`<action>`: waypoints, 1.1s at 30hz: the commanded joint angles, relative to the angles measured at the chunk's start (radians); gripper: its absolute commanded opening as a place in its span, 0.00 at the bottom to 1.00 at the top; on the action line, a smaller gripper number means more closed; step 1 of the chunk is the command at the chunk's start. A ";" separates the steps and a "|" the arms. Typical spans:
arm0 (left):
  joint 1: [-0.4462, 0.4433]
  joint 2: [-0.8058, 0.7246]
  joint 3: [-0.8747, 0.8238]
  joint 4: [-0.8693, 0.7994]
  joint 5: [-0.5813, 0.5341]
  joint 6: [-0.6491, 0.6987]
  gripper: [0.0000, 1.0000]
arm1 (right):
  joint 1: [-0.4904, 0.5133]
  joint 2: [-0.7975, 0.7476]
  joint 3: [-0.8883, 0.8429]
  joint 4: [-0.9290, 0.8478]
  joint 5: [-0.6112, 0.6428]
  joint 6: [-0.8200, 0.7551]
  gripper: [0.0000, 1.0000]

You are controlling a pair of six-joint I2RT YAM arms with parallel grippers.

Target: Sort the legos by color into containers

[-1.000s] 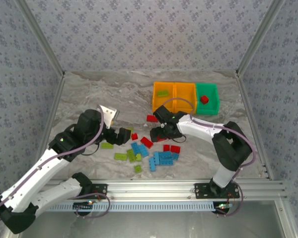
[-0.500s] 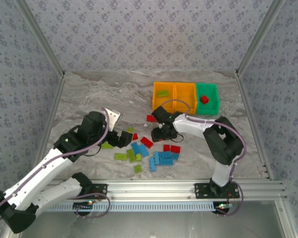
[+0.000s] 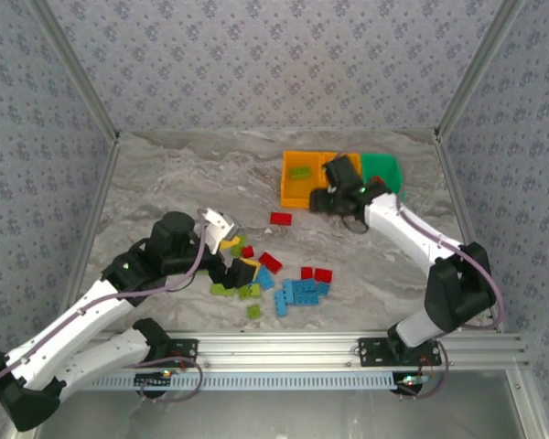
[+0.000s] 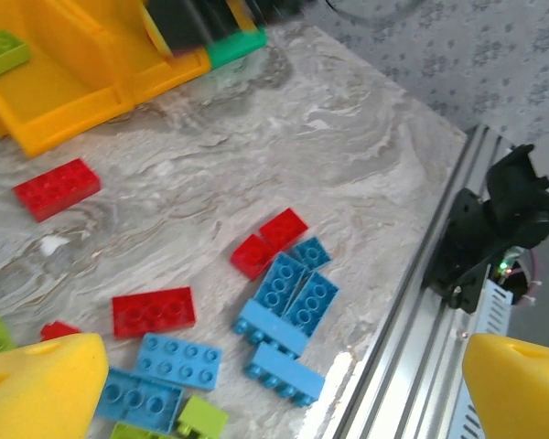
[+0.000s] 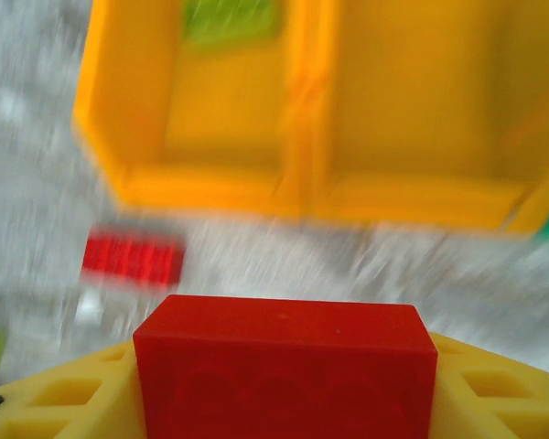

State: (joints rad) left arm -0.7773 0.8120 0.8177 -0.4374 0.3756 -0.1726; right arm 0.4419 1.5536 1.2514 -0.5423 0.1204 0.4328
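My right wrist view is blurred, but my right fingers (image 5: 494, 393) are clamped on a red brick (image 5: 284, 366). Ahead of them are the first orange bin (image 5: 128, 128), which holds a lime brick (image 5: 229, 18), and the second orange bin (image 5: 412, 197), cut off above. My right arm (image 3: 398, 224) half hides the green bin (image 3: 393, 174); my left fingers (image 4: 37, 384) stand apart over the loose legos (image 4: 288, 306).
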 commanded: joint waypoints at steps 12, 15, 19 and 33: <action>-0.048 -0.062 -0.028 -0.014 -0.241 -0.148 0.99 | -0.187 0.498 0.550 -0.153 0.021 -0.141 0.83; -0.048 -0.079 -0.047 -0.002 -0.273 -0.150 0.99 | -0.188 0.440 0.529 -0.168 0.025 -0.147 0.86; -0.047 -0.074 -0.035 -0.007 -0.281 -0.111 0.99 | -0.183 0.277 0.424 -0.189 0.013 -0.135 0.84; -0.048 -0.046 0.110 -0.295 -0.133 0.349 0.99 | 0.345 -0.579 -0.476 -0.321 0.008 0.518 0.84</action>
State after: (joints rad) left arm -0.8204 0.7502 0.9081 -0.6659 0.1814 0.0471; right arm 0.7166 0.9768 0.8375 -0.7864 0.1085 0.7185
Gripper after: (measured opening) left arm 0.992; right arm 0.837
